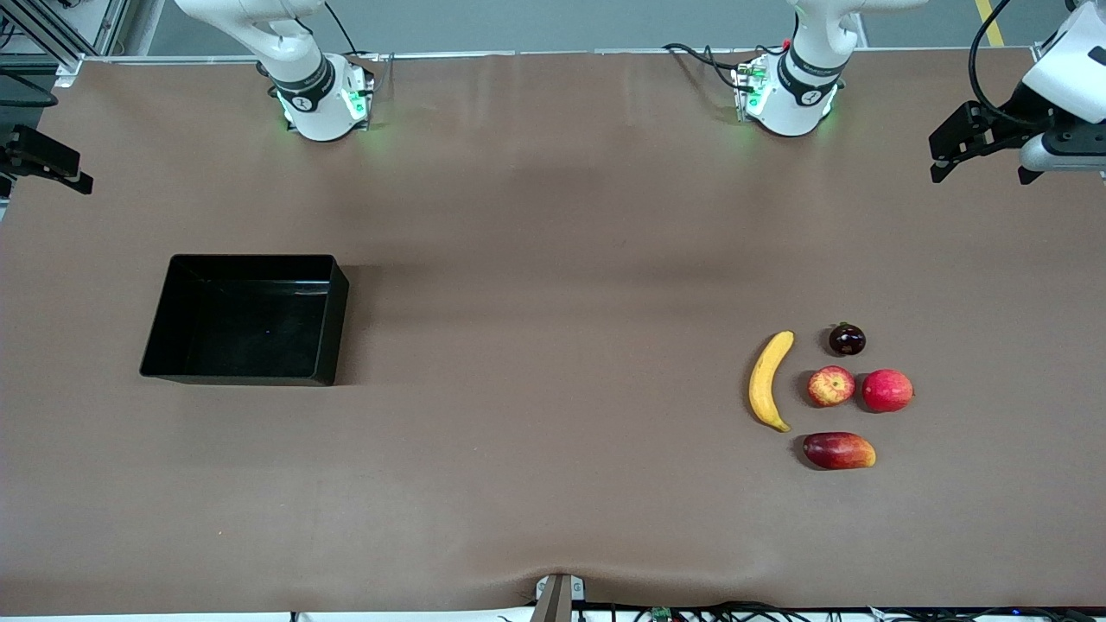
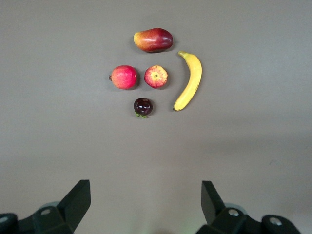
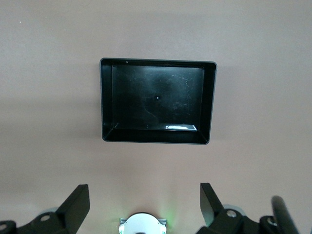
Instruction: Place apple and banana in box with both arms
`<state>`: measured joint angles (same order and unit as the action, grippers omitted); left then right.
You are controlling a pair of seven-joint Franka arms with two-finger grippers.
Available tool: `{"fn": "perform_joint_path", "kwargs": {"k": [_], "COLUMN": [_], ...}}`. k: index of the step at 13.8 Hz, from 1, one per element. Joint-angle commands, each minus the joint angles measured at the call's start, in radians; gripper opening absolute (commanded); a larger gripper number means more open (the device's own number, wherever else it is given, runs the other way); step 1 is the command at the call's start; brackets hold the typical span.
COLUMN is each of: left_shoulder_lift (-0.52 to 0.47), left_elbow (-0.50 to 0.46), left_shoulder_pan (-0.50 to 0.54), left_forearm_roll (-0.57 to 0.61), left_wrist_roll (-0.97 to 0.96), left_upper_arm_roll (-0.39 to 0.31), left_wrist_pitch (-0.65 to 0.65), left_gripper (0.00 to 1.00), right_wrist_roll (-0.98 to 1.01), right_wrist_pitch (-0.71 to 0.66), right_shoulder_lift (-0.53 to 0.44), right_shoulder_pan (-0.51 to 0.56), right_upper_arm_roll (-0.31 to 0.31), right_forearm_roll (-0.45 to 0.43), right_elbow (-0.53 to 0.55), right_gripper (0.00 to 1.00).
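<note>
The yellow banana (image 1: 769, 380) (image 2: 189, 81) lies at the left arm's end of the table. Beside it is the mottled red and yellow apple (image 1: 831, 386) (image 2: 156, 76). The black box (image 1: 246, 320) (image 3: 157, 101) stands empty at the right arm's end. My left gripper (image 1: 982, 173) (image 2: 145, 190) hangs high and open, holding nothing, with the fruits in its wrist view. My right gripper (image 1: 52, 164) (image 3: 144, 191) is also high, open and empty, and the front view's edge cuts it off. Its wrist view takes in the box and its own base.
Three other fruits lie round the apple: a bright red round one (image 1: 887, 390), a dark plum-like one (image 1: 847, 339) farther from the camera, and an oblong red and yellow one (image 1: 839, 451) nearer. Brown cloth covers the table (image 1: 553, 259). The arm bases (image 1: 324, 99) (image 1: 791, 95) stand along its edge.
</note>
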<state>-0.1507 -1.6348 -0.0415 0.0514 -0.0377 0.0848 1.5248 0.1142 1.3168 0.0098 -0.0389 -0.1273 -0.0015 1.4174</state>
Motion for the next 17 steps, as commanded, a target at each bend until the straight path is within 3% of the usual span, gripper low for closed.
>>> {"fn": "perform_joint_path", "kwargs": {"k": [1, 9, 11, 17], "left_shoulder_lift": [0.011, 0.105, 0.16, 0.311], "left_elbow": [0.03, 0.058, 0.05, -0.062], "left_shoulder_pan": [-0.003, 0.003, 0.0, 0.012], "left_forearm_roll": [-0.016, -0.015, -0.002, -0.002], "left_wrist_roll": [-0.001, 0.005, -0.005, -0.079], "left_upper_arm_roll": [0.0, 0.0, 0.0, -0.003], "left_wrist_pitch": [-0.018, -0.018, -0.003, 0.306], "left_gripper": [1.0, 1.0, 1.0, 1.0], "right_wrist_roll": [0.013, 0.013, 0.013, 0.019], "right_wrist_pitch": [-0.002, -0.001, -0.004, 0.048], "right_shoulder_lift": [-0.011, -0.008, 0.045, 0.074], "right_shoulder_pan": [0.013, 0.016, 0.025, 0.027], "right_upper_arm_roll": [0.008, 0.008, 0.008, 0.006], "right_forearm_roll": [-0.008, -0.009, -0.026, -0.076], "right_elbow": [0.009, 0.009, -0.02, -0.034], "right_gripper": [1.0, 1.0, 1.0, 1.0]}}
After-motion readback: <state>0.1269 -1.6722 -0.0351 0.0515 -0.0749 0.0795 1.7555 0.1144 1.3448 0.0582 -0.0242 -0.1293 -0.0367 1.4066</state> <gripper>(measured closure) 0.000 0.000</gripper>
